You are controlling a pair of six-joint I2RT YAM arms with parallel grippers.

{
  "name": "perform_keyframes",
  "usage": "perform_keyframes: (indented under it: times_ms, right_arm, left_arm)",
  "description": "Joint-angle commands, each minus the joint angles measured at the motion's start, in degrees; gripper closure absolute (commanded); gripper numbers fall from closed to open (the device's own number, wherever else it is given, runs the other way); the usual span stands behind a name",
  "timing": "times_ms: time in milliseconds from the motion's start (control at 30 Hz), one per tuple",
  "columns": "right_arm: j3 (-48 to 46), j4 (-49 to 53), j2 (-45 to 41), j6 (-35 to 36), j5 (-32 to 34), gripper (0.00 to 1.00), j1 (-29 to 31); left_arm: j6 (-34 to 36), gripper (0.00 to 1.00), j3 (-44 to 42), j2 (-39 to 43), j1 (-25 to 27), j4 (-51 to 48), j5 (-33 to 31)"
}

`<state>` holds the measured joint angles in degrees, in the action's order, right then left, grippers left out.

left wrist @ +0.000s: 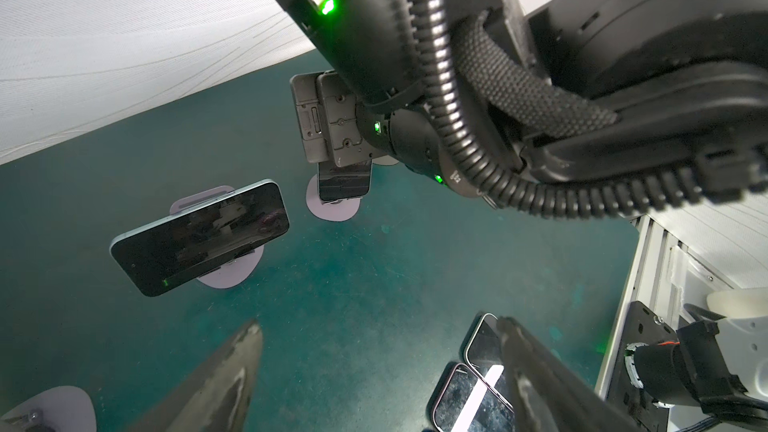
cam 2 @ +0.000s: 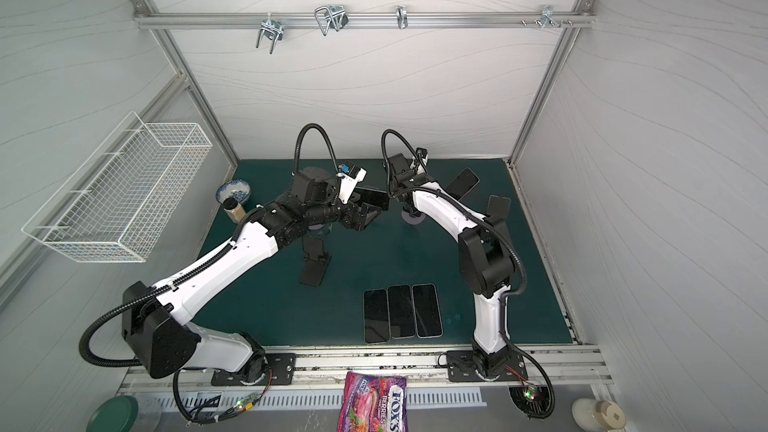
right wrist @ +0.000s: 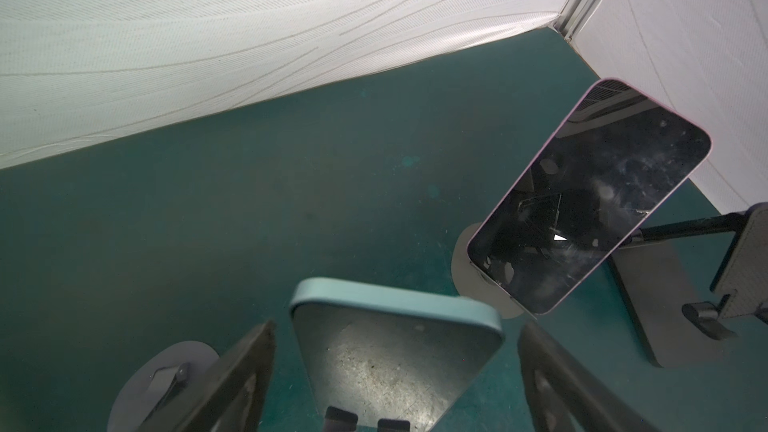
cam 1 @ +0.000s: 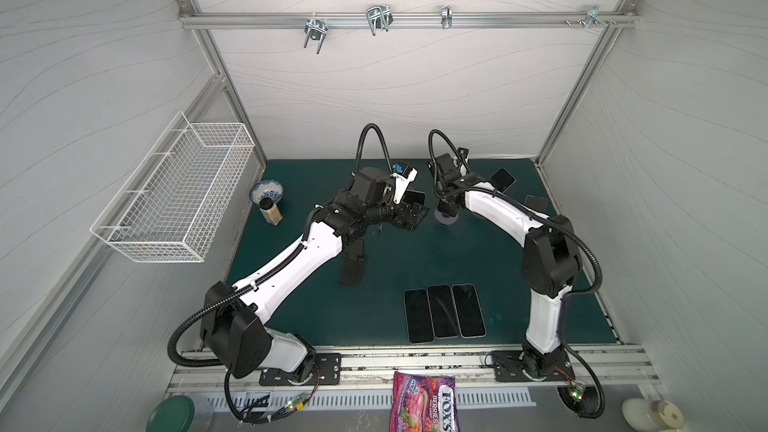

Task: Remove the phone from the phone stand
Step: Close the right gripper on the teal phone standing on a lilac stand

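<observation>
The green tabletop [cam 1: 353, 317] fills both top views, with my two arms reaching toward its 12 o'clock edge. My right claw [right wrist: 397, 328] is spread wide, one finger on each side of the phone [right wrist: 395, 367], with a gap showing on both sides. The phone stands in portrait on its stand [left wrist: 328, 211], at about 1 o'clock on the tabletop. It has a pale teal rim and rounded corners. Both top views hide it beneath the right arm and give me only the stand's lilac foot. The right wrist view shows a grey, scuffed face close up, while the left wrist view shows it dark and glossy below the claw. My left claw [left wrist: 378, 324] is spread as well, near 12 o'clock.
</observation>
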<state>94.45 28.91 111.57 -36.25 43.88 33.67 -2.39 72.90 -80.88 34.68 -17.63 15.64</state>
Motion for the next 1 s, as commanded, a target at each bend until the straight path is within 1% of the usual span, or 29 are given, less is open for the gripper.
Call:
perform_keyframes:
  times_ms: [0, 467, 967]
  right_arm:
    - [0.80, 1.37, 0.62, -2.14, 0.96, 0.08, -0.28]
    - [1.54, 1.29, 2.60, -2.77, -0.33, 0.09, -1.21]
    - [1.76, -0.14, 3.32, -2.83, -1.31, 0.14, -1.53]
  left_arm:
    - [1.32, 0.10, 2.57, 1.08, 0.21, -0.05, -0.74]
    - [1.66, 0.10, 2.59, 1.09, 0.22, -0.42, -1.05]
    - [1.70, 0.10, 2.59, 1.03, 0.22, -0.48, -1.31]
